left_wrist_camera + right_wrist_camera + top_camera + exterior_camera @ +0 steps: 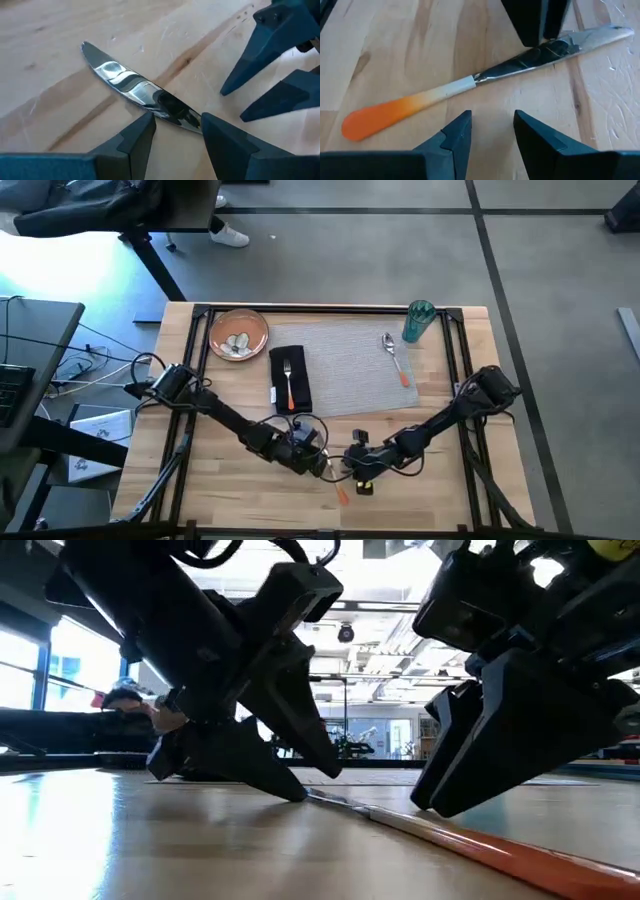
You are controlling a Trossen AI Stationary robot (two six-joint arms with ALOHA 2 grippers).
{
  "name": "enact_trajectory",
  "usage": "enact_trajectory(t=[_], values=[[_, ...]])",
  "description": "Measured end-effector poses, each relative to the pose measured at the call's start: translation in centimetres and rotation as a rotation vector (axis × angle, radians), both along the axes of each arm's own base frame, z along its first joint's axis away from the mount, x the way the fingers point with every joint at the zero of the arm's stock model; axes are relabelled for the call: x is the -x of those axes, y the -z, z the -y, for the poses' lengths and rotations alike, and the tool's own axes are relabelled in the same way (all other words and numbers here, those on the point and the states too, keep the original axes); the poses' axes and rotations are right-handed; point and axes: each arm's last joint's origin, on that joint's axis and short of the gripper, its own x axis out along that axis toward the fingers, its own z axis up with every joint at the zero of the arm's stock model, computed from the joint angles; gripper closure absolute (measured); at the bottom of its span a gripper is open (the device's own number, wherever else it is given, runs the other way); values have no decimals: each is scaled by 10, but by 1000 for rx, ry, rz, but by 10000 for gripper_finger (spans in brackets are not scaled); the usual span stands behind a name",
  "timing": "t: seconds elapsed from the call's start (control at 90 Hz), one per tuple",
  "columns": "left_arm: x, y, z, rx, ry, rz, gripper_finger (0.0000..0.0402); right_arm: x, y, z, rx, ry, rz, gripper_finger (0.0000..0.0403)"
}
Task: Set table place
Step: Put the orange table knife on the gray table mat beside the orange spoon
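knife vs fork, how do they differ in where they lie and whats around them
The knife lies on bare wood near the table's front edge; the fork lies on the black napkin on the placemat. The left gripper and right gripper, both open, crowd the knife; no gripper is near the fork. The knife lies slanted; the fork runs straight front to back. Both have orange handles and metal ends.

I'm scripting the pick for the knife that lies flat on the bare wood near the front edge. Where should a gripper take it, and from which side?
Grip the knife at its orange handle, coming straight down from above with the fingers straddling its width. It lies flat, so only its narrow sides offer purchase, and the handle looks thicker than the blade.
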Motion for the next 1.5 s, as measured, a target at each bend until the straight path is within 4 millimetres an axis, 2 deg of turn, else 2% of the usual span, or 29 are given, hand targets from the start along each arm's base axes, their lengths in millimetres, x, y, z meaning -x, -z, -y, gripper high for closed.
enact_trajectory(t=[0.411,0.633,0.722,0.844,1.078,1.267,1.378,1.5], values=[[-11,-1,-23,-39,-40,30,247,0,0,1,6,6,1,272],[-17,-3,-29,-11,17,48,247,-3,0,6,23,37,4,272],[-18,-3,-27,22,54,46,248,-4,0,10,23,46,4,272],[-13,-3,-14,40,92,35,248,-7,0,14,25,59,3,272],[-6,-5,-2,52,87,36,248,-10,-1,20,54,48,13,272],[-1,-17,7,74,110,51,248,-13,-16,27,68,30,57,276],[2,-16,9,66,107,34,248,-16,-18,35,101,-2,65,296],[3,-16,9,68,100,26,248,-21,-17,44,89,-50,56,342]])
